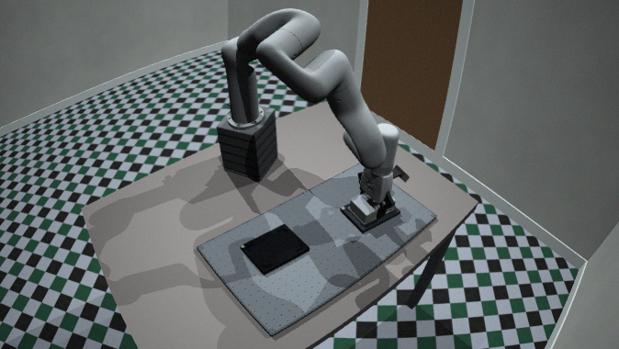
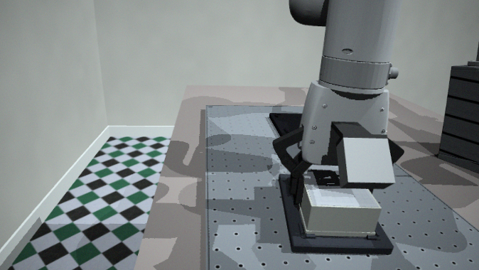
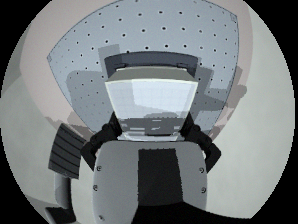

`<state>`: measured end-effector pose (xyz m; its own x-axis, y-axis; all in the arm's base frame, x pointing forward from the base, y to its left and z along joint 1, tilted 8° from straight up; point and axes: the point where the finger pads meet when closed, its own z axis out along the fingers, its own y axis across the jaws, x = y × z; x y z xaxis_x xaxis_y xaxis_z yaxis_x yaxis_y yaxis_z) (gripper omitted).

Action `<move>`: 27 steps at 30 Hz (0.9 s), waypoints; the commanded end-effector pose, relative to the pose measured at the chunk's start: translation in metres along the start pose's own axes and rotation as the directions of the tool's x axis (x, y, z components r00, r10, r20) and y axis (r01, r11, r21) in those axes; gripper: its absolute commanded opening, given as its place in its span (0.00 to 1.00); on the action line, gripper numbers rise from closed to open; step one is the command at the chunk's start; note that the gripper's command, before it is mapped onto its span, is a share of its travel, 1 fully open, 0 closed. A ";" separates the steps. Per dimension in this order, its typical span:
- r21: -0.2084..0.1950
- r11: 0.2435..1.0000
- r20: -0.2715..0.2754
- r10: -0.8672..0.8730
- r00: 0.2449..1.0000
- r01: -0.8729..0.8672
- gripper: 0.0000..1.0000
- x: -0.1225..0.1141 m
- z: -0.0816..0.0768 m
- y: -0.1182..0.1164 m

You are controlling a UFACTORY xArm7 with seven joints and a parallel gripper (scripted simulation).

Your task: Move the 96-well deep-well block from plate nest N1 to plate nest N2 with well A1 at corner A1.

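Observation:
The pale deep-well block (image 2: 339, 211) sits flat in the black plate nest N1 (image 2: 334, 236), on the right in the top view (image 1: 371, 213). My gripper (image 2: 334, 186) is open and low over the block. Its left finger (image 2: 296, 185) stands beside the block's left side. The right finger is hidden behind the wrist camera box (image 2: 366, 160). In the wrist view both fingers flank the block (image 3: 152, 99) near its top, with the gripper (image 3: 152, 129) wide open. The plate nest N2 (image 1: 275, 248) is an empty black plate on the left of the perforated board.
Both nests stand on a grey perforated board (image 1: 317, 239) on the table. N2 also shows behind the gripper in the exterior view (image 2: 284, 121). The arm's black base block (image 1: 248, 142) stands at the table's back.

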<state>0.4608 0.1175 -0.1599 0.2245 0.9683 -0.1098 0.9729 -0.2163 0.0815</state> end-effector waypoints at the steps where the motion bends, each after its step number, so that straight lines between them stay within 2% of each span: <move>1: -0.003 1.000 -0.002 0.000 1.000 0.000 1.00 0.001 -0.001 0.001; 11: -0.003 1.000 -0.002 0.000 1.000 0.000 1.00 0.001 -0.001 0.001; 12: -0.003 1.000 -0.002 0.000 1.000 0.000 0.00 0.001 -0.002 0.001; 27: -0.003 1.000 -0.002 0.000 1.000 0.000 0.00 0.001 -0.002 0.001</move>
<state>0.4607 0.1174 -0.1598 0.2245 0.9682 -0.1100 0.9729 -0.2164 0.0813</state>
